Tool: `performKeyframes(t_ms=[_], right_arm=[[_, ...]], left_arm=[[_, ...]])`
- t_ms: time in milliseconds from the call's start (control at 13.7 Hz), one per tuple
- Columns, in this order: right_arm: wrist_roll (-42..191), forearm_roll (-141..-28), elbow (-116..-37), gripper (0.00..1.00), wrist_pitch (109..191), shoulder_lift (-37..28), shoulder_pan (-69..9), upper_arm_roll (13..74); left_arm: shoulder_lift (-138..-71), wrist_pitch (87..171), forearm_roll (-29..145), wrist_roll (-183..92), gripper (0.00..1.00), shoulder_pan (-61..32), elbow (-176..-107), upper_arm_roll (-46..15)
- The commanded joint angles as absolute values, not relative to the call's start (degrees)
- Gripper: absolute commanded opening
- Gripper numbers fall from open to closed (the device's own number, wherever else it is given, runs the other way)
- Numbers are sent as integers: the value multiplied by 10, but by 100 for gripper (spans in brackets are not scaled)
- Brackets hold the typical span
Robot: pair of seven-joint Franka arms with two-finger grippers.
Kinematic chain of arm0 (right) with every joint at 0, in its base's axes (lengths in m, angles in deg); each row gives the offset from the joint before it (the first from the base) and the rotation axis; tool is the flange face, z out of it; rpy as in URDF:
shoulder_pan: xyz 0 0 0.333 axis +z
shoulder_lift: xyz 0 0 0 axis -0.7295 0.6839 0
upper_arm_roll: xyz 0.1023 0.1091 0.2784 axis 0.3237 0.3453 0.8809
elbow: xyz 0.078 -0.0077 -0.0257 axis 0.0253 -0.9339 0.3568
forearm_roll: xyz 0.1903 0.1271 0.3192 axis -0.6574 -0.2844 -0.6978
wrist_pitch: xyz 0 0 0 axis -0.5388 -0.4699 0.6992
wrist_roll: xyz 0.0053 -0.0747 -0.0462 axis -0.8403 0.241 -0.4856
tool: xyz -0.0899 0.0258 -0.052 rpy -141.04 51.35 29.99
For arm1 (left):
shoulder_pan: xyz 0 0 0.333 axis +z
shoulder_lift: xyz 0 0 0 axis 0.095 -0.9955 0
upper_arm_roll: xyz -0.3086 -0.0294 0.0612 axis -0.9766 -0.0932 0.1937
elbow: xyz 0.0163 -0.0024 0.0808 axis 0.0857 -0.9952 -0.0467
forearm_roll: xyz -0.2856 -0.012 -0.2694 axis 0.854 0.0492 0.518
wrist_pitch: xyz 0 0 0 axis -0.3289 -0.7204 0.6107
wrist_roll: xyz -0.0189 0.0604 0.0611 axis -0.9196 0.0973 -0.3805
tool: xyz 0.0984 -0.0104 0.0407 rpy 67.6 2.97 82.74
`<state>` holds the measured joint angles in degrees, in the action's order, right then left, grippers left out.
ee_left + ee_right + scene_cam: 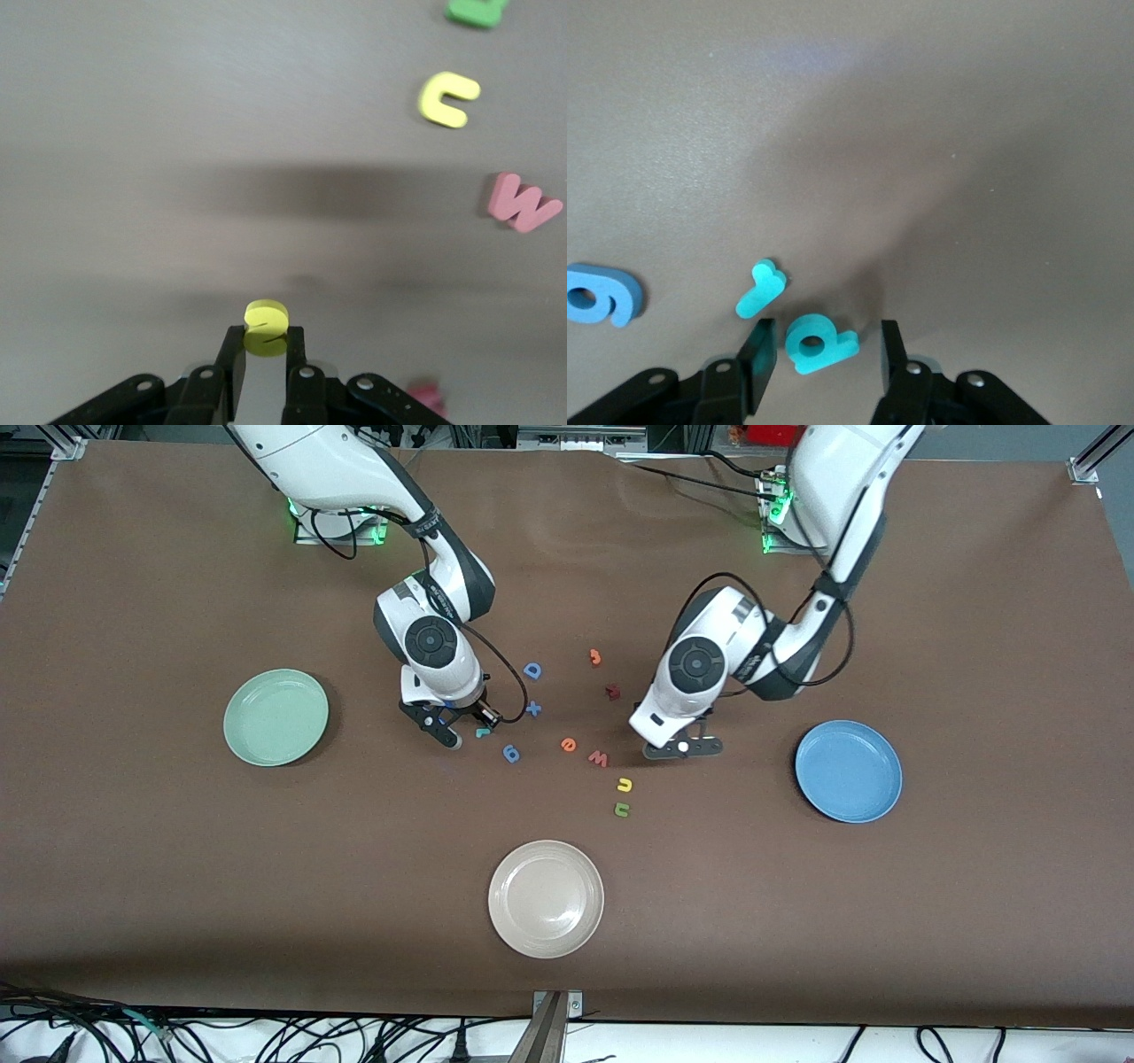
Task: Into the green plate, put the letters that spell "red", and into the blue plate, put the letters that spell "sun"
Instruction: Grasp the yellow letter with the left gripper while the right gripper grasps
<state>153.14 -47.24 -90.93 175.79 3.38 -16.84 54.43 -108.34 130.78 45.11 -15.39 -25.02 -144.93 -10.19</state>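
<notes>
Now your left gripper [262,350] pinches the yellow "s" [266,326] low over the table; carry it to the blue plate [848,771]. Your right gripper [824,363] straddles the teal "d" [818,343], jaws apart; close next.

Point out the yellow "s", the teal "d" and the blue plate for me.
yellow "s" [266,326]: left wrist view, its middle, pinched between the shut left gripper's fingertips.
teal "d" [818,344]: right wrist view, beside its round hole, between the right gripper's open fingers.
blue plate [848,770]: front view, bare centre.
</notes>
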Motion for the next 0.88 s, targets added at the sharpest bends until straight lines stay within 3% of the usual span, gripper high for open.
performKeyframes(t_ms=[0, 439, 659, 805], right_arm=[[1538, -478, -911, 56, 1768, 37, -169, 545], [1557, -478, -911, 53, 1787, 46, -169, 545], [1561, -478, -910, 19, 1787, 46, -168, 545], [1561, -478, -910, 12, 1786, 45, -167, 545]], left_arm=[[-1056, 1220, 439, -249, 0, -209, -1426, -104], [-1053, 1205, 374, -427, 0, -92, -1436, -102], [-1063, 1210, 351, -526, 0, -31, -1440, -103], [-1082, 1239, 349, -548, 0, -8, -1441, -102]])
